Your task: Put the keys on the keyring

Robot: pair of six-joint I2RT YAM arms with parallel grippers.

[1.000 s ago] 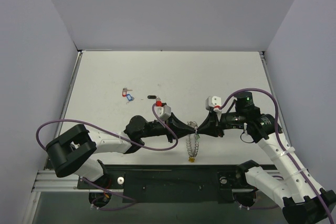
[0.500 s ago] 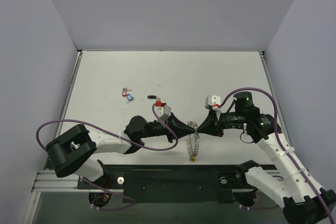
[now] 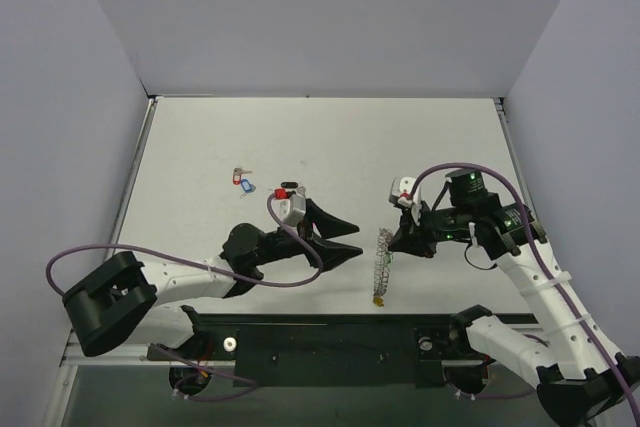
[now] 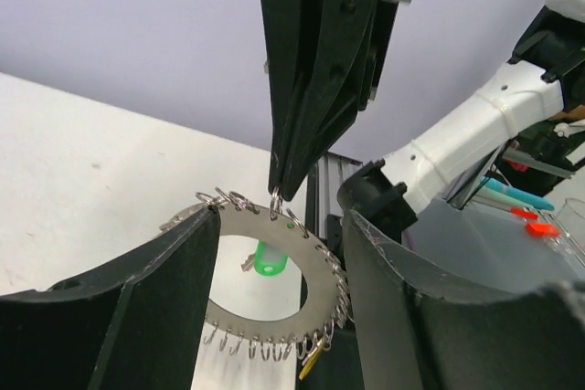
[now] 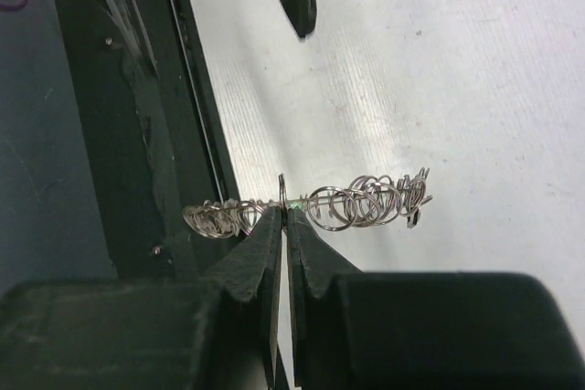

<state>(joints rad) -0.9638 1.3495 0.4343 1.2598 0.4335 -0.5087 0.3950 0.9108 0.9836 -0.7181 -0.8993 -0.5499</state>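
Note:
The keyring (image 3: 381, 260) hangs on edge above the table's front, a yellow tag (image 3: 378, 299) at its bottom. My right gripper (image 3: 393, 244) is shut on one small loop at its top rim. In the left wrist view the keyring (image 4: 322, 260) faces the camera with a green key (image 4: 268, 258) hanging in its opening. My left gripper (image 3: 358, 236) stands open just left of the ring, touching nothing. In the right wrist view the keyring (image 5: 361, 201) is edge-on above my shut right gripper (image 5: 285, 215). Loose red and blue keys (image 3: 242, 181) lie on the table at left.
A black key (image 3: 291, 187) lies beside the left wrist. The black mounting rail (image 3: 330, 342) runs along the near edge below the ring. White walls close in the table on three sides.
My left gripper has let go of the keyring, opened wide and drawn back to the left. The right gripper keeps the ring and has shifted it slightly right.

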